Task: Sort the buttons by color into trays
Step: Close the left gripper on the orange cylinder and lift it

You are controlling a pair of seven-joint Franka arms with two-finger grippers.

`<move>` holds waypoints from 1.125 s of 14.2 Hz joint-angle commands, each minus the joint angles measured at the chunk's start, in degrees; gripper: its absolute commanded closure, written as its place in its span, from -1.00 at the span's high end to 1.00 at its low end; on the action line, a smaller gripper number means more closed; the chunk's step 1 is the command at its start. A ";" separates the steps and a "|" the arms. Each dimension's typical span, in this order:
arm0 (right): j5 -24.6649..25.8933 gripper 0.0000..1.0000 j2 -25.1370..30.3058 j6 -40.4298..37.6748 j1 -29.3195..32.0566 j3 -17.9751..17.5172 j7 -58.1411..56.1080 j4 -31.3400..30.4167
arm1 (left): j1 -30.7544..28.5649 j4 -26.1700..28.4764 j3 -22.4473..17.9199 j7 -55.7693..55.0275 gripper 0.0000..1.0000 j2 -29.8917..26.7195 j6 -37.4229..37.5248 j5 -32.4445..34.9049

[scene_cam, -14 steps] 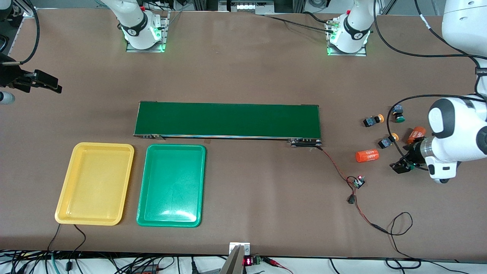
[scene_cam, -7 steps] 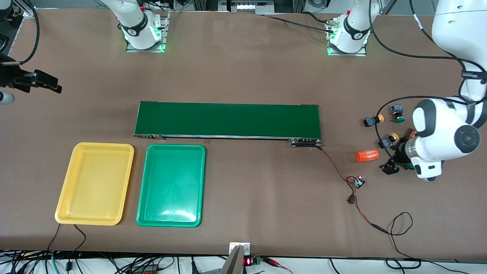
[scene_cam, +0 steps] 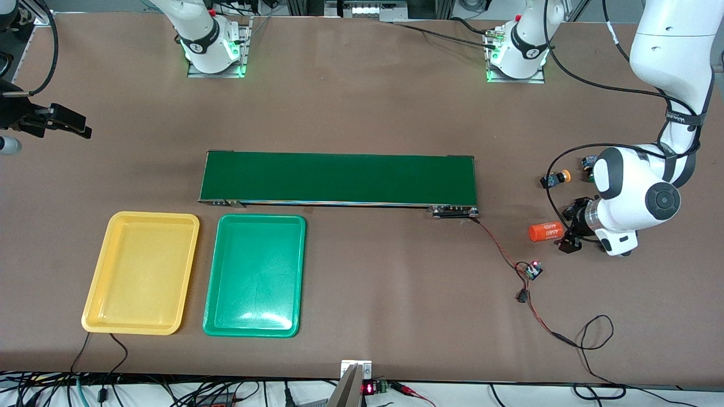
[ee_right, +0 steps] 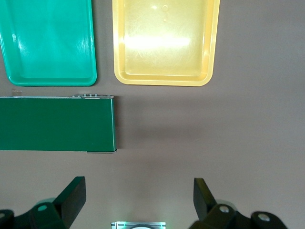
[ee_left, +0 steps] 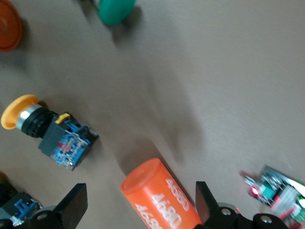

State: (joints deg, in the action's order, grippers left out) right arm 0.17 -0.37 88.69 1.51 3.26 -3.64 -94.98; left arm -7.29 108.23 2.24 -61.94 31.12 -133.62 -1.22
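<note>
**Trays.** Yellow tray (scene_cam: 140,273) and green tray (scene_cam: 254,275), side by side, nearer to the camera than the belt (scene_cam: 339,178), toward its right-arm end. Both without buttons.

**Buttons.** On the table off the belt's left-arm end, well apart from the trays.
- Yellow button (ee_left: 52,131): on its side beside the orange cylinder (ee_left: 164,195), round cap at one end of a black blocky body.
- Second dark body (ee_left: 16,207): cut off at the edge of the left wrist view, cap colour not readable.
- Second yellow button (scene_cam: 555,179): level with the belt.
- Green button (scene_cam: 588,164): farthest, half hidden by the arm.

Handling, as a judgement: light, rigid plastic, not fragile. Likely to roll or pivot on the round cap, which looks smooth and slippery. Best taken across the flat sides of the black body, low and square to it.

**Left gripper** (ee_left: 139,191). Low over the cylinder's end, off the belt's left-arm end. Fingers (ee_left: 74,205) spread to full width, nothing between them but air, no contact visible. Yellow button just outside one finger, small circuit board (ee_left: 271,188) outside the other. Needs shifting farther toward the cylinder and down around its end before closing.

**Right gripper** (ee_right: 138,191). Waiting, up over bare table off the belt's right-arm end, spread wide, empty.
</note>
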 commanded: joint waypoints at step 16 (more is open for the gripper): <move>0.10 1.00 0.19 -1.06 0.87 -0.27 -0.93 0.58 | 3.16 1.20 0.05 -11.45 0.33 3.51 -7.54 -5.46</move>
State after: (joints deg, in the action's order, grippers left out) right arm 0.17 -0.37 88.56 1.85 3.26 -3.64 -94.98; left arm -4.40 109.11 2.60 -73.05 34.83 -140.40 -5.47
